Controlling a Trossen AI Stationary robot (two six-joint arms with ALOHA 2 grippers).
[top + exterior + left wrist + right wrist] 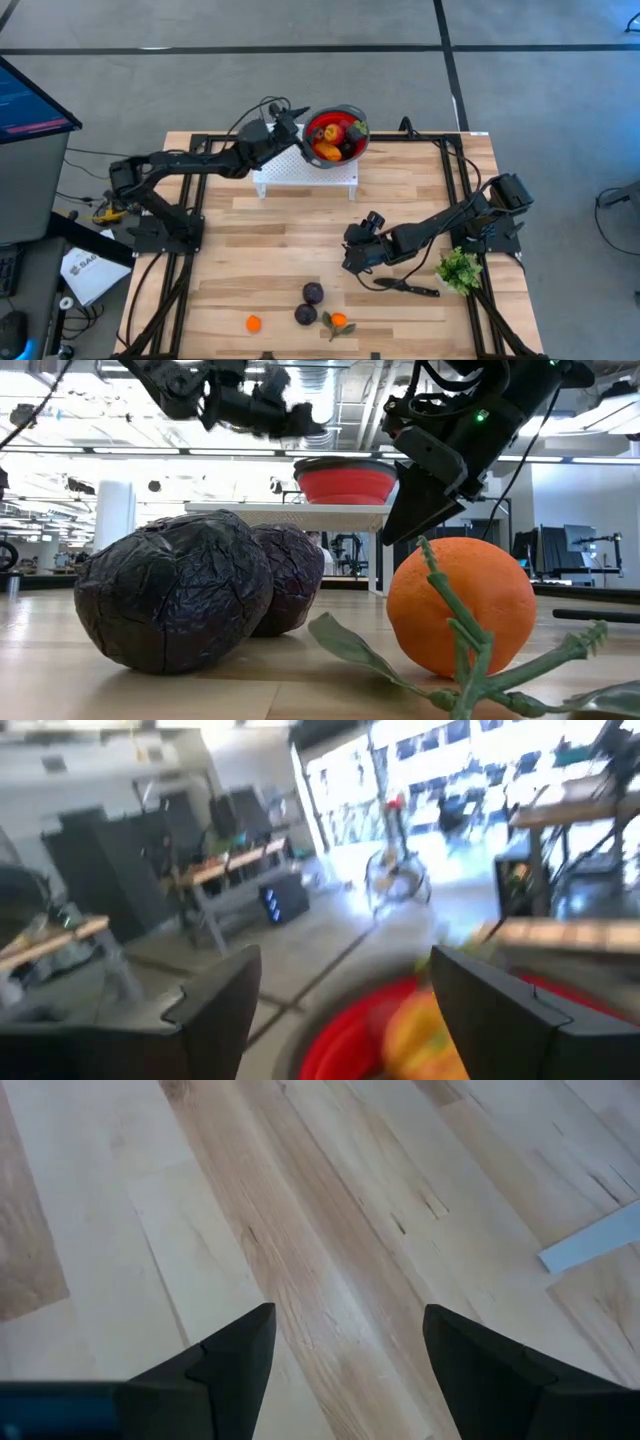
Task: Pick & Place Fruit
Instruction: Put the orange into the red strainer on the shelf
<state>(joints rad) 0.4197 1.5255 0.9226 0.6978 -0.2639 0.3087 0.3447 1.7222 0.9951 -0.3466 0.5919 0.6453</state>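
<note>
The light wooden desk [260, 260] fills the middle of the grey floor, its planks running lengthwise, and the left tool [296, 128] hangs over the red bowl [336, 134], which stands on a white perforated stand [300, 176] at the desk's far edge. Its fingers [215, 1010] are spread apart with nothing between them, and right below them in the left wrist view sits fruit already in the bowl, an orange-yellow piece [425, 1035] and red pieces beside it. The right tool [357, 248] hovers low over bare boards near the middle of the desk, released too, with only wood grain between its fingers [230, 1355]. Nearer the front edge from that tool lie two dark purple fruits [310, 303], close together, with the leafy orange [339, 321] just beside them and a small orange piece [253, 323] farther off on its own. Beside the right tool rests a black knife [408, 287], and past that a green leafy bunch [459, 269]. From desk height the room behind shows bright ceiling lights, workbenches and monitors; a screen [30, 100] glows off the desk's left side.
</note>
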